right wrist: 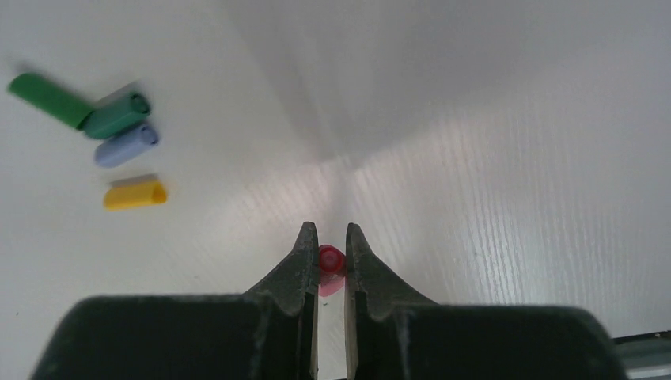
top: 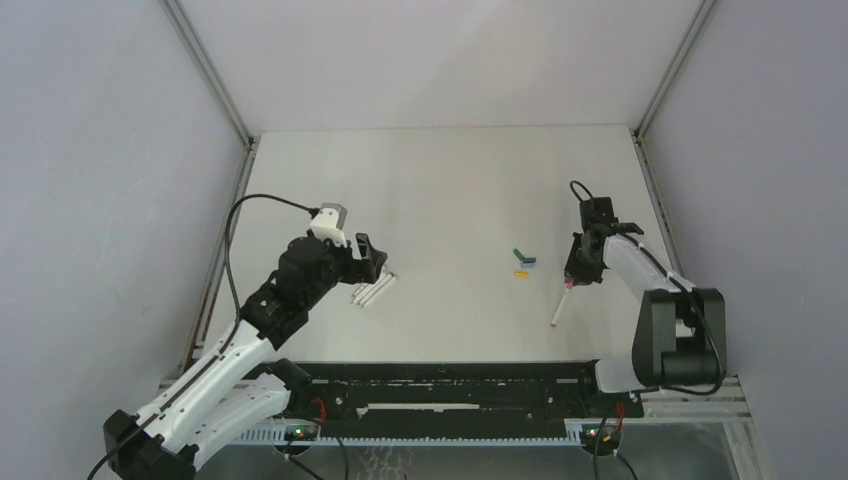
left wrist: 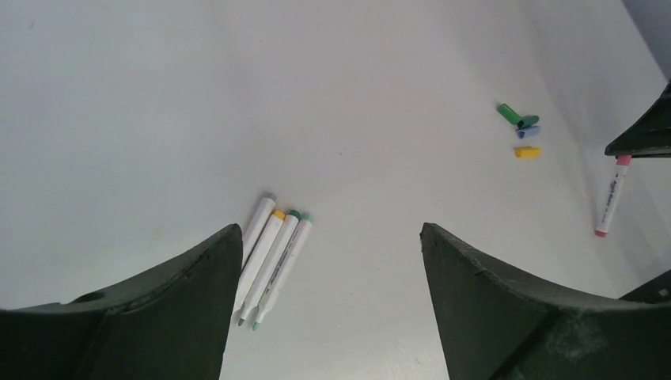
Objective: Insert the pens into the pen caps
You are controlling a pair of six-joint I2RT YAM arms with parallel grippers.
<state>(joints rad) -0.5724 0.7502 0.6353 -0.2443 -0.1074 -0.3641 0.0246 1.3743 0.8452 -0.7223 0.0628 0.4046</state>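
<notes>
Several white pens [left wrist: 273,249] lie side by side on the table under my left gripper [left wrist: 330,231], which is open and empty; they also show in the top view [top: 373,291] just below that gripper [top: 376,262]. My right gripper [right wrist: 329,236] is shut on a pink-red cap [right wrist: 331,257] at the far end of a white pen [top: 559,308] that is held just above the table. That pen also shows in the left wrist view [left wrist: 610,198]. Two green caps [right wrist: 117,117], a blue cap [right wrist: 126,145] and a yellow cap [right wrist: 134,194] lie loose to the left of my right gripper [top: 571,279].
The loose caps sit in a small cluster [top: 523,262] in the middle right of the white table [top: 450,190]. Grey walls and metal frame posts close in the table's sides and back. A black rail [top: 450,385] runs along the near edge.
</notes>
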